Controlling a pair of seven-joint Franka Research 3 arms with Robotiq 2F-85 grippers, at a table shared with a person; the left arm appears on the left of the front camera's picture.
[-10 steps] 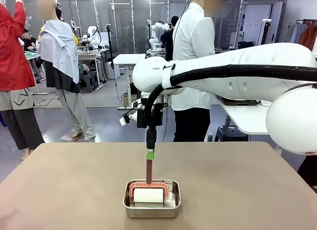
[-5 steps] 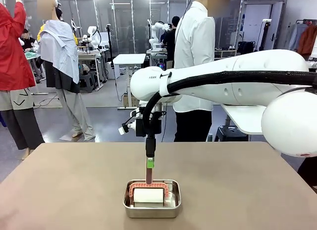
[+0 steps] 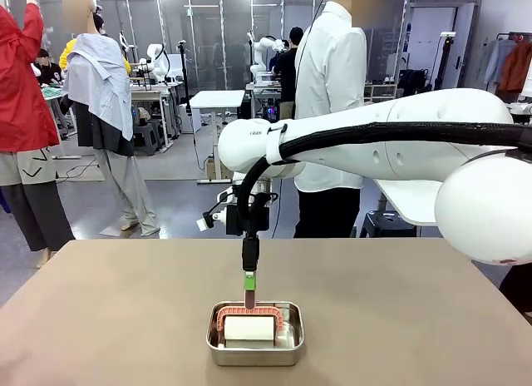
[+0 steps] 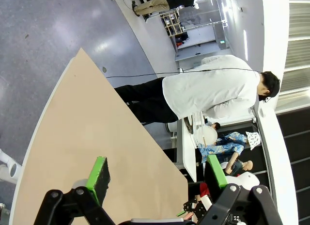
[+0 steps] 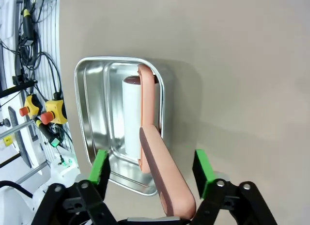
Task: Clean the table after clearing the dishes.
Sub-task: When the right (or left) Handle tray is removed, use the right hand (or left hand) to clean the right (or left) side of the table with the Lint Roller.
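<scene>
While the taupe table (image 3: 100,319) runs its long axis left to right in the front view, a steel tin (image 3: 253,358) on it holds a lint roller (image 3: 249,328), handle upright under the right gripper (image 3: 249,279), a person (image 3: 328,86) beyond its far edge. From the left wrist, the left gripper (image 4: 157,171) is spread over the tabletop, holding nothing. From the right wrist, green pads (image 5: 100,167) stand released either side of the handle, not touching it.

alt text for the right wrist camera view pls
The right gripper stands open, its green pads on either side of the pink handle of a lint roller. The roller's white roll lies in a shiny steel tin on the brownish table.
</scene>
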